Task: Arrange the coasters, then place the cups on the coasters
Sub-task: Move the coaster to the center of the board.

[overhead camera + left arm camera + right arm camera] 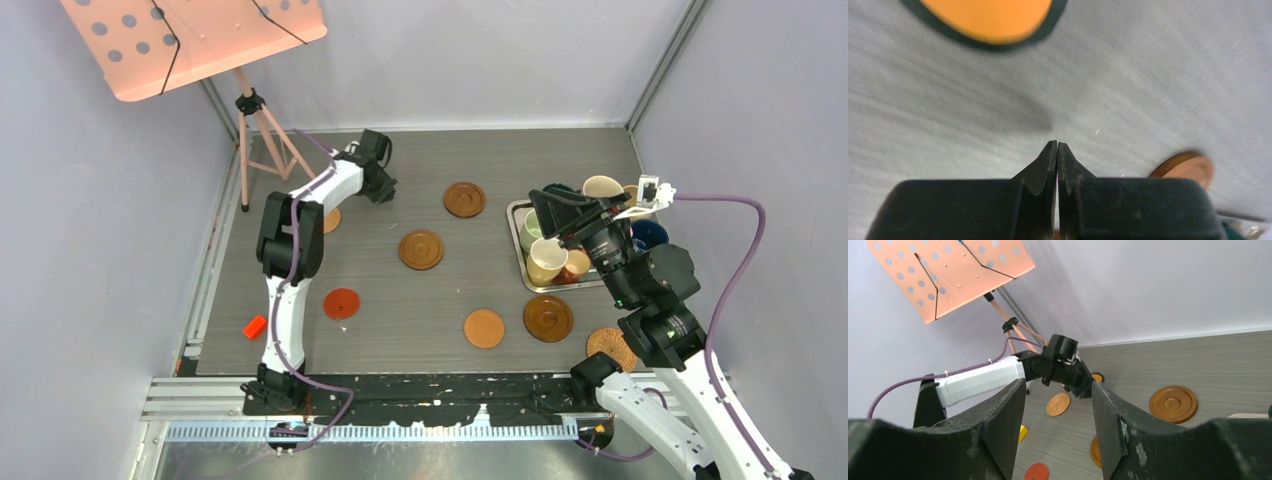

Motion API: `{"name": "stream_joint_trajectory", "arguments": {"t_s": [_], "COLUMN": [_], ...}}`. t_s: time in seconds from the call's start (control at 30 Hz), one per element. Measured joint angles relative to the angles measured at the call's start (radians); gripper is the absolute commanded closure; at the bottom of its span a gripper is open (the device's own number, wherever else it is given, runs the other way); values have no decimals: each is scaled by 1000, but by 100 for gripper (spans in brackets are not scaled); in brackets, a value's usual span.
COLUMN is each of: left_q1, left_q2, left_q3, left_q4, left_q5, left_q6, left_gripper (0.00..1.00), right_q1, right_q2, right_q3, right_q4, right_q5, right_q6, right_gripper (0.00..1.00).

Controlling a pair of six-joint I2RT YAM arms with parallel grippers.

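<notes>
Jaws of the left gripper (1057,146): we record them pressed together, holding nothing, low over the grey table (420,300). Jaws of the right gripper (1058,385): apart, nothing between them, raised above the tray.

We list, near to far:
- wicker coaster (611,347), at the near edge beside the right arm;
- orange-tan coaster (484,328) and dark brown coaster (548,317), side by side, not touching;
- red coaster (341,303), with a small orange block (254,327) to its left;
- mid-table brown coaster (421,249);
- far brown coaster (464,199);
- black-rimmed orange coaster (990,20), just ahead of the left fingertips;
- metal tray (512,225) at right, holding the cups: yellow cup (546,262), orange-red cup (575,265), navy cup (650,235), cream cup (603,186), others hidden by the arm;
- music stand (190,40), far left corner.
</notes>
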Motion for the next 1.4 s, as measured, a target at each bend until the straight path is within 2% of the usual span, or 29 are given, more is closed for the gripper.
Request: {"name": "stream_joint_trajectory", "arguments": {"t_s": [0.3, 0.5, 0.63, 1.1, 1.4], "left_q1": [150, 172, 171, 169, 167], "left_q2": [-8, 14, 69, 108, 108], "left_q3": [0, 21, 73, 51, 17], "left_q4": [224, 330, 363, 391, 362], "left_q5": [-40, -43, -36, 16, 27], "left_q6": [-52, -74, -86, -221, -299], "left_gripper": [93, 89, 87, 88, 92], "right_q1": [0, 0, 0, 0, 0], "right_q2": [3, 3, 9, 41, 14], "right_q3": [-8, -8, -8, -1, 4], "right_q4": [-17, -21, -20, -14, -15], "right_q5": [1, 5, 9, 8, 9], "right_q6": [-8, -24, -27, -27, -28], "right_gripper": [42, 42, 42, 42, 42]}}
